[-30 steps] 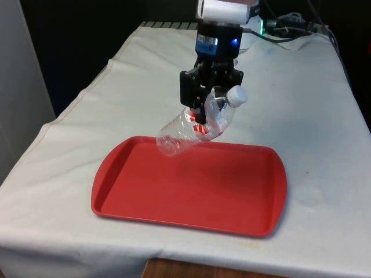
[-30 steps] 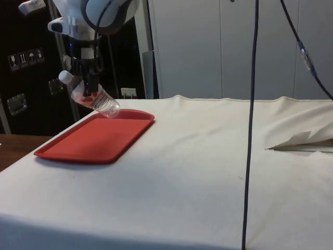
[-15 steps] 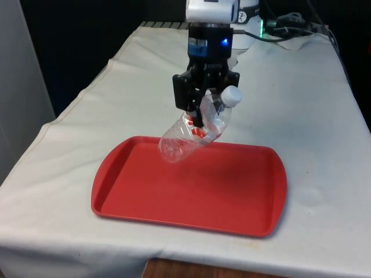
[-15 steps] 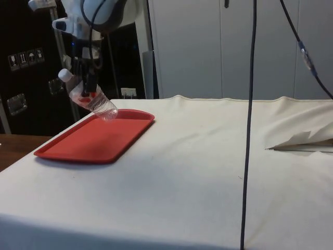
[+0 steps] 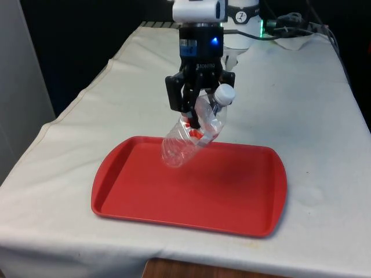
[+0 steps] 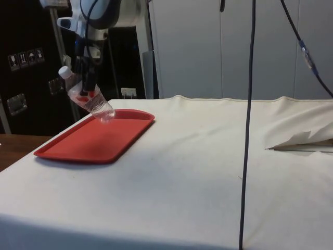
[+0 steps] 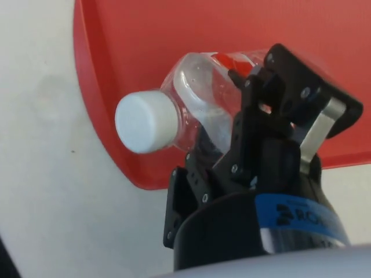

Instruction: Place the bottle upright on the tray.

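1. Since a second ago, we see that the gripper [image 5: 197, 110] has shifted toward the front view's left and the bottle [image 5: 194, 131] has tipped to a steeper angle, its cap [image 5: 224, 94] still about as far from the arm's black wrist.
2. We find the gripper clamped on the bottle's upper body, just below the neck; in the wrist view its black fingers [image 7: 288, 87] press against the clear plastic, with the gripper [image 7: 255, 124] closed as far as the bottle allows.
3. We see the bottle [image 6: 87, 97] held in the air, tilted rather than upright: the white cap [image 6: 64, 72] points up and toward the front view's right, the base down and toward the front view's left.
4. We note that the bottle is clear, with a red band around its middle, beside the fingers.
5. We place the base over the far edge of the red tray [image 5: 145, 208]; in the side view it hangs just above the tray [image 6: 73, 148] near the far rim, and we cannot tell whether it touches.
6. We see the tray lying flat on the white cloth [image 5: 87, 121], near the table's front edge, its long side running across the front view.
7. In the wrist view we see the cap [image 7: 146, 121] just inside the tray's rounded rim [image 7: 87, 104], while the body [image 7: 203, 87] lies over the red surface.
8. In the side view a dark cable [image 6: 248, 130] hangs down in front of the table, well apart from the tray.
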{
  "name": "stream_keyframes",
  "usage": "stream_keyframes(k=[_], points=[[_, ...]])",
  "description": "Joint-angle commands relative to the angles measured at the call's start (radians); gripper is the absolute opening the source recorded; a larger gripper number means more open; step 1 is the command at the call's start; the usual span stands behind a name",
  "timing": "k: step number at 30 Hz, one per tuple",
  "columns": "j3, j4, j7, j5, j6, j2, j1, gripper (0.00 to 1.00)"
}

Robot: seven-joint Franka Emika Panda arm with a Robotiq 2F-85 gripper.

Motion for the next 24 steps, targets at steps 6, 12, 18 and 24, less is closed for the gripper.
stream_keyframes(k=[6, 12, 18, 24], points=[[0.017, 0.000, -0.074, 0.107, 0.039, 0.002, -0.017, 0.14], [0.015, 0.002, -0.134, 0.197, 0.047, 0.004, -0.019, 0.14], [0.012, 0.005, -0.185, 0.270, 0.051, 0.005, -0.021, 0.14], [0.006, 0.010, -0.271, 0.393, 0.052, 0.006, -0.022, 0.14]])
